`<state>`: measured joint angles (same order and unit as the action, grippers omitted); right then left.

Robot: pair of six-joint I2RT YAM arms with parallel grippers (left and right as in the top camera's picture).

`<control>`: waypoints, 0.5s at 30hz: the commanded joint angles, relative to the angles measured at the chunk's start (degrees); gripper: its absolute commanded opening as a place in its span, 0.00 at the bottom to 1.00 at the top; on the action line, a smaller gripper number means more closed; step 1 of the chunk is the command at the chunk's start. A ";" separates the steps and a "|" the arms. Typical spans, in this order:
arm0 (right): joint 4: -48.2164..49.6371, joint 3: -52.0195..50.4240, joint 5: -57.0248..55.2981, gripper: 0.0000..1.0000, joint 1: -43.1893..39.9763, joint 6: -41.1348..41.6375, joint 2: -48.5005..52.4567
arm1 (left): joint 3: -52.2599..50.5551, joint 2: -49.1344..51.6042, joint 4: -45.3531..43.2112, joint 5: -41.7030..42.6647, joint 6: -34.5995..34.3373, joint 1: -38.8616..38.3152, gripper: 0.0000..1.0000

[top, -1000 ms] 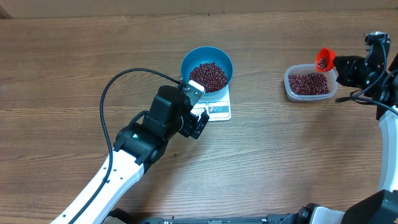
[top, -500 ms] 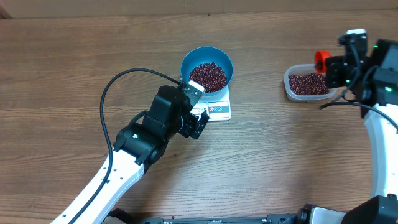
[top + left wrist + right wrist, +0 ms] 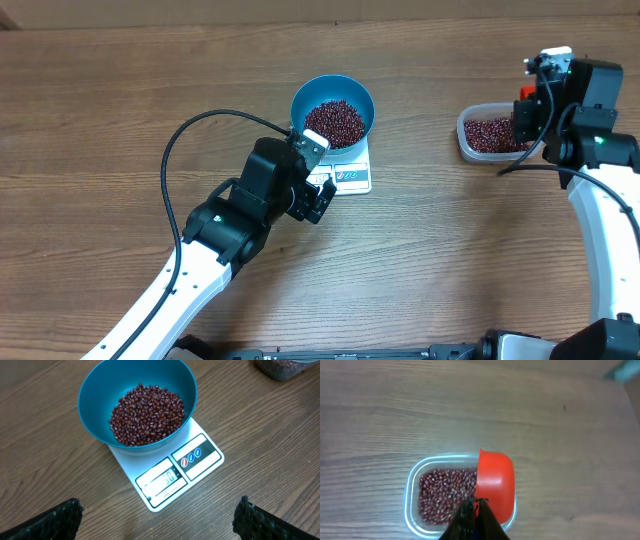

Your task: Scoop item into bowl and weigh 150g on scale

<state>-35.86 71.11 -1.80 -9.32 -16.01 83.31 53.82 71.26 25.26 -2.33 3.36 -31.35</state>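
Note:
The blue bowl (image 3: 333,110) (image 3: 137,405) stands on the white scale (image 3: 350,180) (image 3: 170,472), holding a heap of dark red beans (image 3: 147,412). My left gripper (image 3: 316,178) (image 3: 159,517) hovers open over the scale's near edge, nothing between its fingers. At the right, more beans (image 3: 445,495) fill a clear tub (image 3: 485,137) (image 3: 412,485). My right gripper (image 3: 527,118) (image 3: 477,504) is shut on the handle of the orange-red scoop (image 3: 521,107) (image 3: 495,482). The scoop hangs over the tub's right end, its outer side towards the wrist camera; its inside is hidden.
The wooden table (image 3: 120,110) carries only the scale, bowl and tub. The left arm's black cable (image 3: 175,160) loops over the table to the left of the bowl. The right arm stands over the tub near the table's right edge.
My right arm has turned its wrist; the scoop, earlier open side up with beans in it, is now mostly hidden under the wrist. The left arm has not moved.

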 commanded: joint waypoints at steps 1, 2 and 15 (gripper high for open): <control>-2.19 1.66 0.59 0.04 -1.07 11.65 -0.15 | 1.66 -0.02 -0.04 0.44 0.74 0.22 1.00; -3.30 1.66 1.55 0.04 -1.25 13.64 0.50 | 1.66 -0.02 -0.04 0.44 0.74 0.22 0.99; -3.78 1.64 10.05 0.04 -1.29 25.05 10.10 | 1.66 -0.02 -0.07 0.44 0.74 0.22 1.00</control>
<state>-40.27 71.16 6.52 -10.48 6.11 92.44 53.82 71.26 25.26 -2.33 3.36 -31.35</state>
